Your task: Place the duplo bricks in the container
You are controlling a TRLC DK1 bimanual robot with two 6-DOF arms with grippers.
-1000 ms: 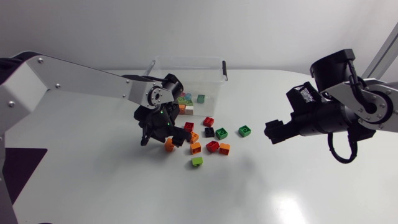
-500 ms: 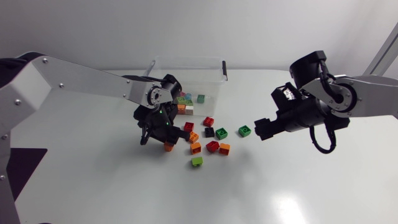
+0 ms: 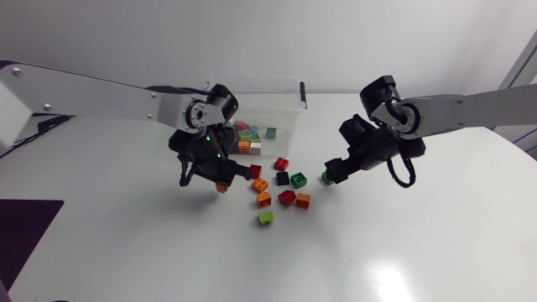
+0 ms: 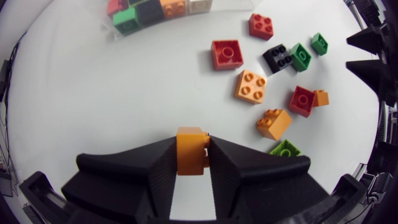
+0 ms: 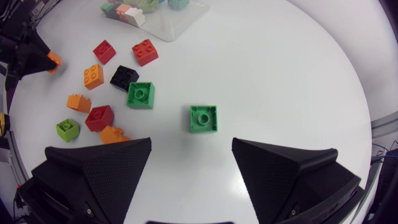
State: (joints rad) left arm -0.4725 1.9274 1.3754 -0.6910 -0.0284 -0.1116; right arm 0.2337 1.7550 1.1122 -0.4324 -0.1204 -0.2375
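While both arms hang over the white table (image 3: 117,243), the clear container (image 3: 253,81) serves as the reference item; all positions are given from it.

1. Left gripper (image 3: 216,178): just off the container's front left corner. Its fingers are drawn to a narrow gap and press an orange brick (image 4: 191,151) from two sides, studs facing sideways.

2. Right gripper (image 5: 191,144): out in front of the container, beyond its right corner and well apart from it. The fingers are spread wide and hold nothing. A green brick (image 5: 203,118) lies flat on the table just ahead of the gap, touching neither finger.

3. Contents of the container: several bricks gathered against its front wall, among them a stored orange brick (image 3: 244,145), a pale brick (image 3: 255,148) and a teal brick (image 3: 271,132).

4. Loose stock, on the table in front of the container, between the two grippers:
- Nearest the front wall: a red brick (image 3: 282,164) and a second red brick (image 3: 255,171).
- Next out: a black brick (image 3: 283,178) touching a second green brick (image 3: 299,179), and a second orange brick (image 3: 261,184).
- Further out: a third orange brick (image 3: 264,199), and a third red brick (image 3: 287,197) touching a fourth orange brick (image 3: 303,200).
- Farthest from the container: a lime brick (image 3: 266,217), alone.
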